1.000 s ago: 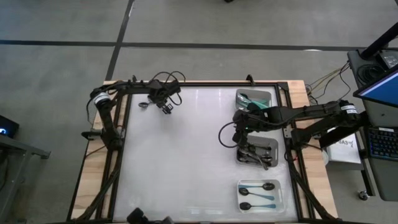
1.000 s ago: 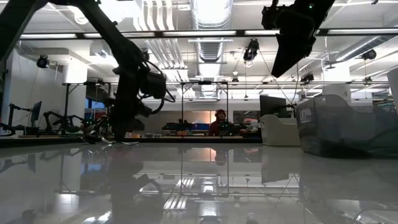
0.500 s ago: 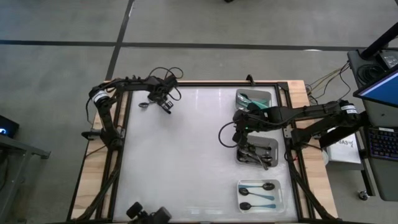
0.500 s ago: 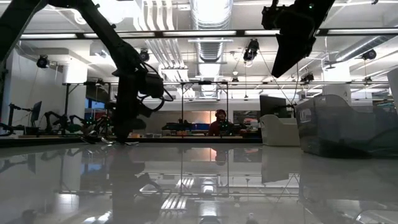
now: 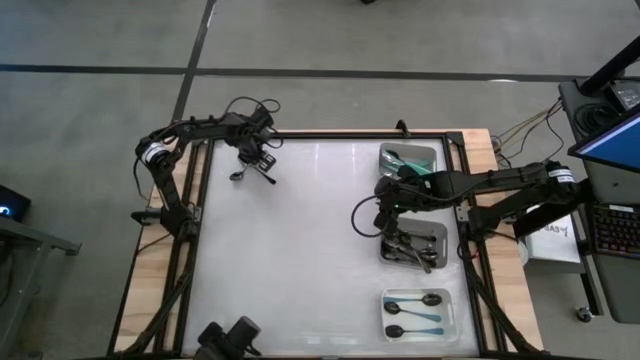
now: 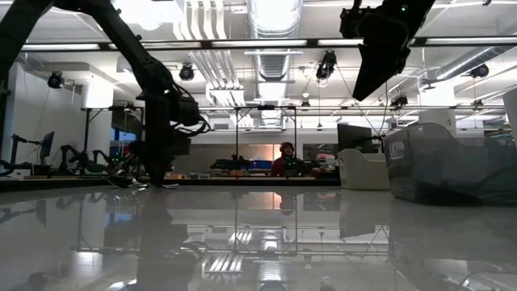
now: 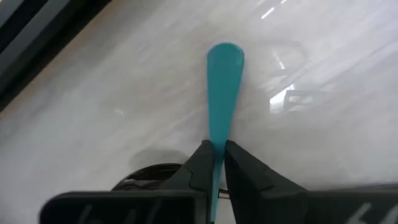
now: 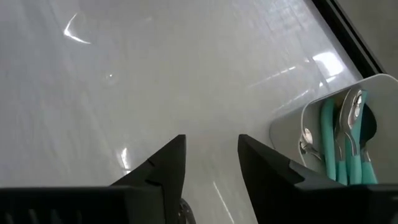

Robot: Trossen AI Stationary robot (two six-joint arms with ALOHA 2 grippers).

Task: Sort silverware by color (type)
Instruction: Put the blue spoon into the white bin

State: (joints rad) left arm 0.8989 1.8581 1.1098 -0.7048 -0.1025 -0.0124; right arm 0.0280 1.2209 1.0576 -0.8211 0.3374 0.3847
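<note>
Left claw (image 7: 217,163) pinches a teal spoon (image 7: 222,87) at the counter's (image 5: 300,250) far left; lift straight up (grip looks thin). Right claw (image 8: 211,165) waits part open.

High view: overhead, straight down on the whole table (image 5: 300,250). Low view: tabletop height, level, facing the room. Both wrist views: close, angled down at the tabletop. All four share the glossy white surface.
</note>
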